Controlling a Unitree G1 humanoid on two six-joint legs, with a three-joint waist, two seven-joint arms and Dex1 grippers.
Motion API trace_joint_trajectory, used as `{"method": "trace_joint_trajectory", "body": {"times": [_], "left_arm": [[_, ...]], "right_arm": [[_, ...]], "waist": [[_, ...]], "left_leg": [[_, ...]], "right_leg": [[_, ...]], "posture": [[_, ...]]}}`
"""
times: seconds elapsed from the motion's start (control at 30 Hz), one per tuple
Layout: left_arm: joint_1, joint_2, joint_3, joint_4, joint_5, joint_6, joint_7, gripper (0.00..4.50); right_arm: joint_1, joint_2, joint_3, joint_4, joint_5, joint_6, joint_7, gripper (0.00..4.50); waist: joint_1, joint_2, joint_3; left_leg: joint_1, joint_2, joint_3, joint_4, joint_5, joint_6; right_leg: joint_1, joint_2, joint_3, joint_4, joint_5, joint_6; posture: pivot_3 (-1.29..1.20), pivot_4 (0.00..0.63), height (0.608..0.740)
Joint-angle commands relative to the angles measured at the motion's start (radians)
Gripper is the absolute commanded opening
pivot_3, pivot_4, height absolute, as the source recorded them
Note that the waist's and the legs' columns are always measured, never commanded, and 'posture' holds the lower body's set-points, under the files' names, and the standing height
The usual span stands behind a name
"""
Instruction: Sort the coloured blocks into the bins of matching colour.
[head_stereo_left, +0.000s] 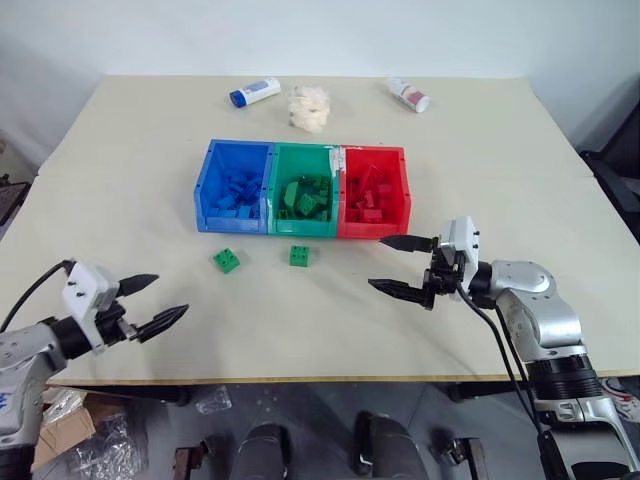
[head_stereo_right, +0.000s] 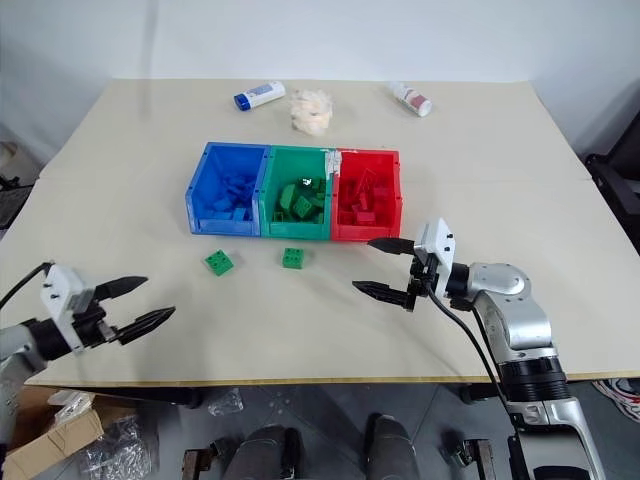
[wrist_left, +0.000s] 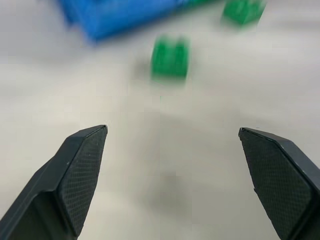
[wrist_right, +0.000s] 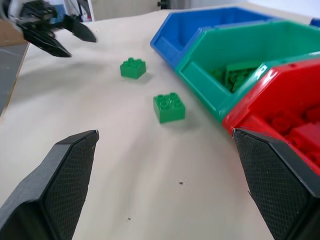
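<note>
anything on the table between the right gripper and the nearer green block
No. In the right wrist view, only bare table lies between the open right gripper and the nearer green block; the other green block sits beyond it.

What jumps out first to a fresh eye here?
The joined blue, green and red bins mid-table, each already holding blocks of its own colour. Next, two green blocks loose on the table just in front of them. The left gripper and right gripper both hover open and empty.
</note>
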Motion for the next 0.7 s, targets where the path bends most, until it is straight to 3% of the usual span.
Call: {"method": "trace_joint_trajectory", "body": {"times": [0.03, 0.3, 0.43, 0.7], "left_arm": [[0.035, 0.005, 0.048, -0.031, -0.026, -0.022, -0.018, 4.48], [-0.083, -0.024, -0.046, 0.018, 0.018, -0.033, 0.044, 4.48], [-0.274, -0.114, -0.196, 0.177, 0.090, -0.110, 0.058, 4.48], [-0.494, -0.188, -0.315, 0.460, 0.179, -0.237, 0.050, 4.48]], "right_arm": [[-0.026, 0.002, -0.002, 0.001, 0.001, -0.025, 0.016, 4.50], [-0.040, 0.004, 0.007, 0.021, -0.005, -0.039, 0.021, 4.50], [-0.030, 0.004, 0.004, 0.007, -0.005, -0.037, 0.010, 4.50], [0.000, -0.002, -0.014, -0.028, -0.005, -0.036, -0.023, 4.50]], "waist": [[0.003, 0.000, 0.000], [0.010, 0.000, 0.000], [0.012, 0.000, 0.000], [0.005, -0.001, -0.001]], "left_leg": [[0.000, 0.000, 0.000, 0.000, 0.000, 0.000], [0.000, 0.000, 0.000, 0.001, -0.001, 0.000], [0.000, 0.000, 0.001, 0.001, -0.001, 0.000], [0.000, 0.000, 0.003, 0.001, -0.001, 0.000]], "right_leg": [[0.000, 0.000, 0.000, 0.000, 0.000, 0.000], [0.000, 0.000, 0.000, 0.001, 0.000, 0.000], [0.000, 0.000, 0.001, 0.002, 0.000, 0.000], [-0.001, 0.001, 0.001, 0.002, 0.000, 0.000]], "posture": [[0.00, 0.150, 0.740], [0.00, 0.150, 0.740], [0.00, 0.150, 0.740], [0.00, 0.150, 0.740]]}}
